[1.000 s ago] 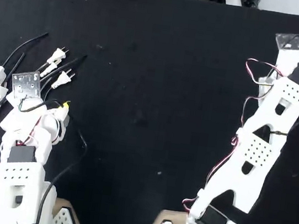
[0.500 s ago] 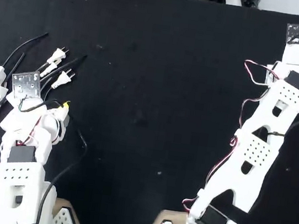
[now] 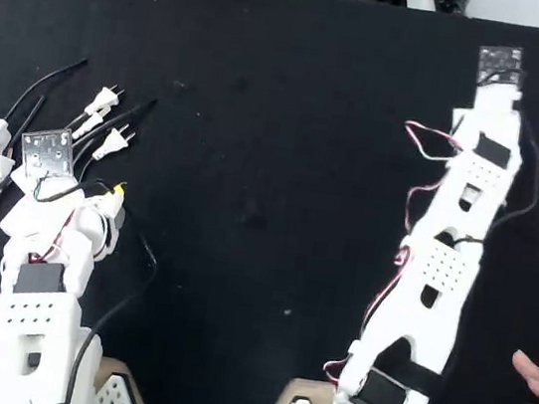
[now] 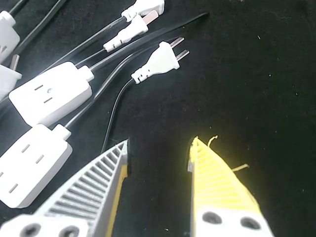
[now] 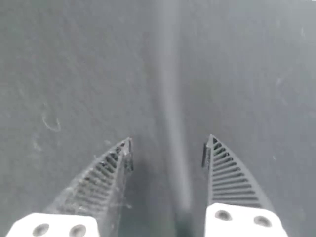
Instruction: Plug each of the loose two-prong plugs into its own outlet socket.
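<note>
Starting closest in: seeing the left tool (image 4: 158, 155) hanging low over the black worktop (image 4: 256, 74), one grey finger and one yellow, spread apart and gripping nothing. In the high view, spotting the left arm (image 3: 39, 270) at the near left of the worktop, with its wrist camera sitting right by the tangle of cords.

Moving out a little: looking at the nearest outlet socket (image 4: 30, 165), a white block lying flat just off the grey finger, slots facing up. Finding a second outlet socket (image 4: 49, 94) just beside it, same way up.

Going past the fingertips: catching a white two-prong plug (image 4: 158, 60) lying loose on the worktop, prongs pointing away from the sockets, its black cord (image 4: 116, 106) curling back toward the tool. Further on, noticing a second plug (image 4: 129, 32) and a third plug (image 4: 145, 6) close together. Not seeing any of the three seated in a socket.

Way out at the far right: watching the right arm (image 3: 443, 257) stretching long across the worktop, well apart from the plugs. Finding the right tool (image 5: 169, 148) with fingers apart too, hovering over bare black worktop.
</note>
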Motion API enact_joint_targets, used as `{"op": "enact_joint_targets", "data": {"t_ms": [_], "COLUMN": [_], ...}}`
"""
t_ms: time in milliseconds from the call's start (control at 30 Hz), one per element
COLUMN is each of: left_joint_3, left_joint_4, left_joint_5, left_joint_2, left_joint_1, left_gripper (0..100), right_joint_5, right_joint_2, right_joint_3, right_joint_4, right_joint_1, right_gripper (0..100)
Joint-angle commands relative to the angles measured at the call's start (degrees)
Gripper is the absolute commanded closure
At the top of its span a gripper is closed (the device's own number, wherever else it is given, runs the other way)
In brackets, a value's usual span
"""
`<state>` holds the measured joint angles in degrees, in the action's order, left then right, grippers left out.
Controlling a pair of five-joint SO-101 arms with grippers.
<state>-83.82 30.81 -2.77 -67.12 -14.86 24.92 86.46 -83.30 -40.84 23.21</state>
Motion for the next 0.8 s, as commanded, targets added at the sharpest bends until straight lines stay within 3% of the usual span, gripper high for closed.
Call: {"op": "enact_joint_targets", "data": {"t_ms": [0,100,300,600,767], "left_joint_3": [0.2,0.2,0.2,0.2,0.2], "left_joint_4": [-0.8,-0.8,-0.7,-0.6,-0.6], "left_joint_5": [0.0,0.0,0.0,0.0,0.0], "left_joint_2": [-0.9,-0.9,-0.9,-0.9,-0.9], "left_joint_1": [0.0,0.0,0.0,0.0,0.0], "left_gripper": [80,80,80,80,80], "right_joint_5": [-0.5,-1.2,-11.6,-12.2,-12.2], "right_joint_2": [-0.6,-0.7,-3.7,-7.7,-11.8], "right_joint_3": [-0.7,-1.0,-7.1,-9.5,-9.5], "right_joint_4": [2.7,2.6,-1.9,-3.3,-11.1], "right_joint_1": [-0.9,-0.6,0.4,-0.5,-0.6], "right_gripper": [78.4,78.4,78.3,78.3,78.3]}}
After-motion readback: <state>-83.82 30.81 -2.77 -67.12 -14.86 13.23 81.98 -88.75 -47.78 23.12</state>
